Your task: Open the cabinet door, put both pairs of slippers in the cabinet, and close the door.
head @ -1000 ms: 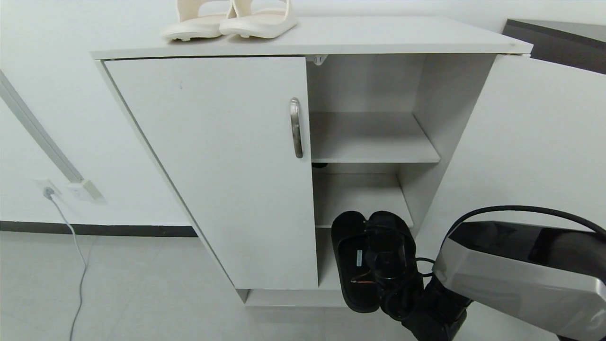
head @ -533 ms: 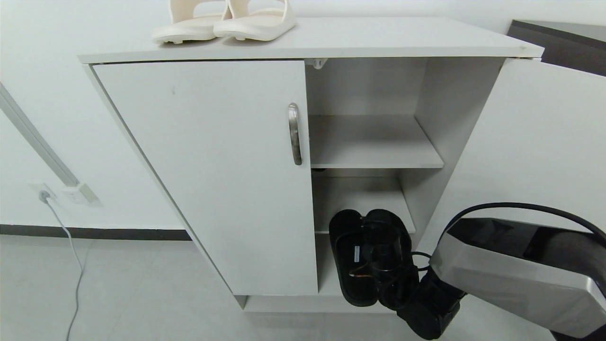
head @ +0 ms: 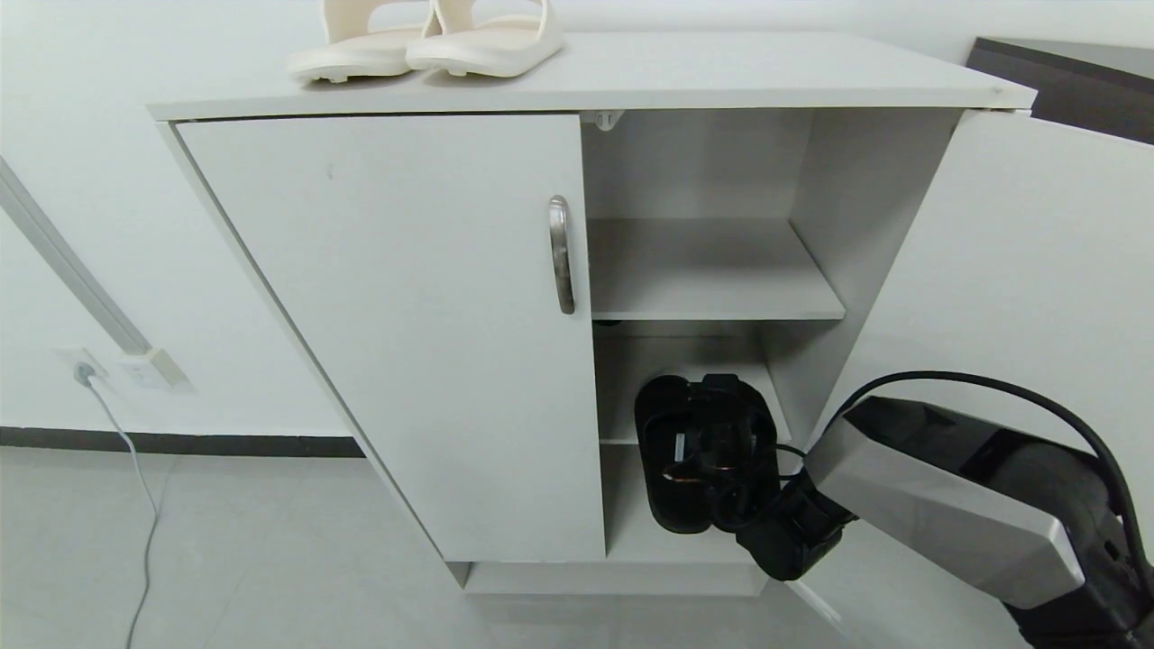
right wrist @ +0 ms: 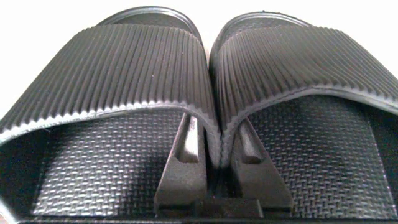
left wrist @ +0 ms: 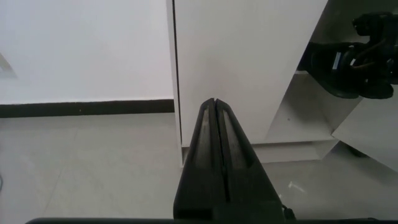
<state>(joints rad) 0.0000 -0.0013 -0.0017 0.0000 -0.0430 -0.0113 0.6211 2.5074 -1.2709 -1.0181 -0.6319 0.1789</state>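
- A white cabinet point(head: 721, 68) is seen against the wall.
- Its left door point(head: 406, 315) is shut, and a metal handle point(head: 561, 255) is fixed near its right edge.
- Its right door point(head: 1019, 270) is swung wide open to the right.
- Behind the open side, a top shelf point(head: 712, 270) is seen, with a lower shelf point(head: 667, 361) under it.
- The black slippers point(head: 694, 451) are held side by side at the open right half, low down, in front of the lower shelf's near edge.
- It cannot be told if the lower shelf is touched by them.
- The inner straps of both black slippers point(right wrist: 143, 68) are pinched together by the right gripper point(right wrist: 216, 140), which is clenched on them.
- The right gripper point(head: 730, 487) is reached in from the near right.
- The cream slippers point(head: 433, 41) are laid on top of the cabinet, left of its middle.
- The left gripper point(left wrist: 214, 106) is held low over the floor, near the left door, well apart from the black slippers point(left wrist: 348, 65).
- Its fingers are pressed together, and nothing is held in them.
- A socket point(head: 86, 368) is seen on the wall to the left, with a cord point(head: 149, 523) hung down to the floor.
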